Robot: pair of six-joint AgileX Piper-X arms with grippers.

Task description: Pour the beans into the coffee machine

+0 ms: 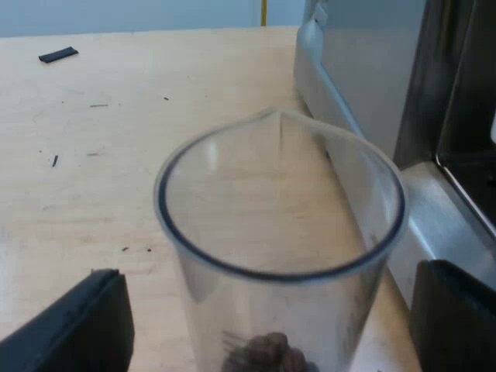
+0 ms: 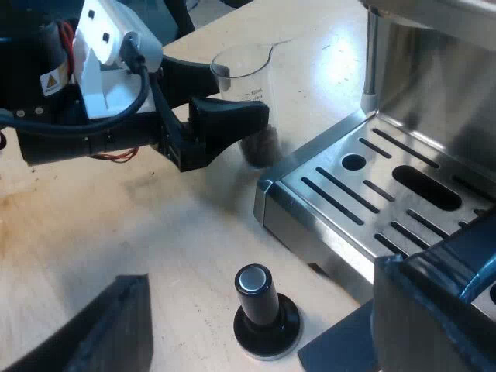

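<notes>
Pour not begun: measuring glass point(image 1: 279, 232), beans point(image 1: 267, 353) in its bottom, stands upright on the table point(image 1: 85, 194) between the left gripper's point(image 1: 270, 267) spread fingers, not yet clasped. Grasp, lift and tip into the machine are all left. Espresso machine point(image 1: 364, 70) sits just beside the glass; black-knobbed tamper point(image 2: 263, 314) stands under the empty, spread right gripper point(image 2: 260, 275), likely no obstacle

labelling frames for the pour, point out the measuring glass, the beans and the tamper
measuring glass point(image 1: 271, 310), left wrist view, clear wall under the rim
beans point(image 1: 267, 353), left wrist view, pile in the glass bottom
tamper point(image 2: 263, 310), right wrist view, black stem
</notes>
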